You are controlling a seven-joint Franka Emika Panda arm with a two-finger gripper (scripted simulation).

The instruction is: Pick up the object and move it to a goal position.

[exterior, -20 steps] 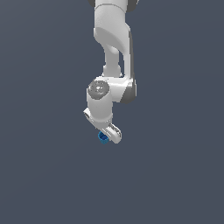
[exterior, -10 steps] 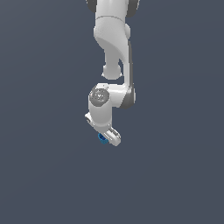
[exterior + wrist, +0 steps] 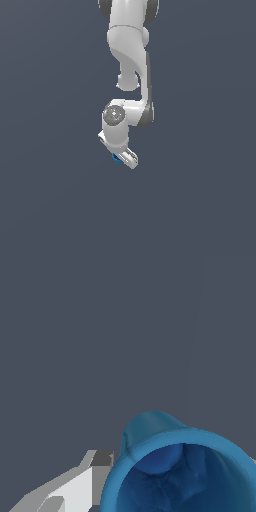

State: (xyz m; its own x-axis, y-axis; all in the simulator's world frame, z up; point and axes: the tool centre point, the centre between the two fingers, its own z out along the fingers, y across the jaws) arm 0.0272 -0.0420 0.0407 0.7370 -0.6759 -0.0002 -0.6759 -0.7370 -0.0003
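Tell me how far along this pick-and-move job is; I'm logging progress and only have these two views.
Done: the reach looks complete, since the blue cup sits up against the claw, filling the wrist view beside one white finger. In hand: nothing yet; the cup still stands where it stood, only a blue sliver showing under the claw in the exterior view. Left: the grip, the lift and the delivery. No goal marker shows in either view, so I cannot tell how much travel remains.

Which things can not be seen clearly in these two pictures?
- Exterior view: blue cup is too small, mostly hidden behind the pincer.
- Wrist view: the cup's lower part is cut by the picture edge; only one finger shows.
- Goal position: no marker in either view.
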